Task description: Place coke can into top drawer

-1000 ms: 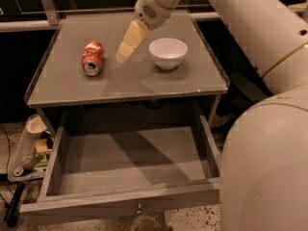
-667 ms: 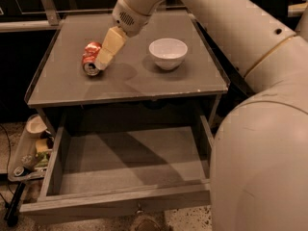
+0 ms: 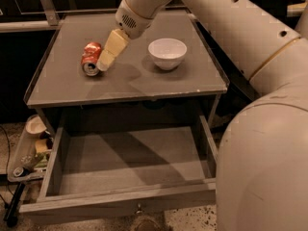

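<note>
The coke can (image 3: 91,58), red with a silver end, lies on its side on the left part of the grey cabinet top (image 3: 72,88). My gripper (image 3: 105,60) reaches down from the upper middle; its pale fingers hover in the air near the can's right side. The top drawer (image 3: 127,165) stands pulled open below the cabinet top, with nothing showing inside and a small knob at its front centre.
A white bowl (image 3: 167,53) stands on the cabinet top to the right of the gripper. My large pale arm fills the right side of the view. Some clutter on a low tray (image 3: 29,150) sits on the floor at the left of the drawer.
My gripper has moved left from beside the bowl to the can and now hovers in the air near the can's right side. The can and bowl have not moved.
</note>
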`<move>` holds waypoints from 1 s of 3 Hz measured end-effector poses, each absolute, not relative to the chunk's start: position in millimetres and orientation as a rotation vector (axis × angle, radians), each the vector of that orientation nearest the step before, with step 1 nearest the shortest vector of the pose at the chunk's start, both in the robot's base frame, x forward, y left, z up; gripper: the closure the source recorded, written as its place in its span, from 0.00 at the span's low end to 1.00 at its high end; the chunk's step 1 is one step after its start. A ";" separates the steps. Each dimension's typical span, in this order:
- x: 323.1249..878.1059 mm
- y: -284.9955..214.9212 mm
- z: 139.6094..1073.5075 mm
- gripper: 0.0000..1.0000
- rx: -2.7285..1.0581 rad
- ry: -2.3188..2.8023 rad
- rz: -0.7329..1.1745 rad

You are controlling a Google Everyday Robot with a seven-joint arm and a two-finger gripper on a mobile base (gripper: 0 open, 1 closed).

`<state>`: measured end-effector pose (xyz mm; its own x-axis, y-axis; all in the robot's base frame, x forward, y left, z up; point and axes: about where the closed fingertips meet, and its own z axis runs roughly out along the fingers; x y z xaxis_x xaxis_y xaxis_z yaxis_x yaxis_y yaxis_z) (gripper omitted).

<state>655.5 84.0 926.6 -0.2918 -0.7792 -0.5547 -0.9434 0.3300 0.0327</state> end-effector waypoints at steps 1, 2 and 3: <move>682.9 97.8 936.1 0.00 -1.391 2.175 0.478; 711.3 118.0 944.9 0.00 -1.291 2.214 0.469; 729.4 140.3 938.4 0.00 -1.275 2.231 0.526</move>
<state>729.4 140.3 938.4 -0.4271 -0.6734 -0.6034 -0.8720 0.4833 0.0778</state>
